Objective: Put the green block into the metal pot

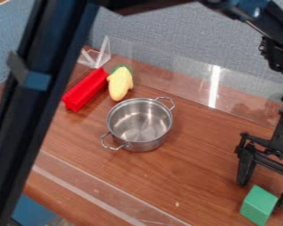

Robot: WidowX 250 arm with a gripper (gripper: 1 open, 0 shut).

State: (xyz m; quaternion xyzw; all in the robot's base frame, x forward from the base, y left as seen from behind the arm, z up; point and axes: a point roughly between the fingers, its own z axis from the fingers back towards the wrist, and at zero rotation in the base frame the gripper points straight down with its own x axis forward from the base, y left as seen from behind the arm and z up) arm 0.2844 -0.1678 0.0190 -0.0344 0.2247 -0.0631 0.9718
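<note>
The green block [261,205] sits on the wooden table near the bottom right corner. Directly over it stands my gripper [269,180], black, pointing steeply down, open, one finger [247,168] to the block's upper left and the other near the right frame edge. Nothing is between the fingers. The metal pot [139,124], shiny steel with two small side handles and no lid, stands near the table's middle, well left of the gripper, and it holds nothing.
A long red block [84,89] and a yellow-green fruit-like object [119,82] lie at the back left. A dark post [43,97] crosses the left foreground and hides part of the table [191,168]. Clear plastic walls edge the table.
</note>
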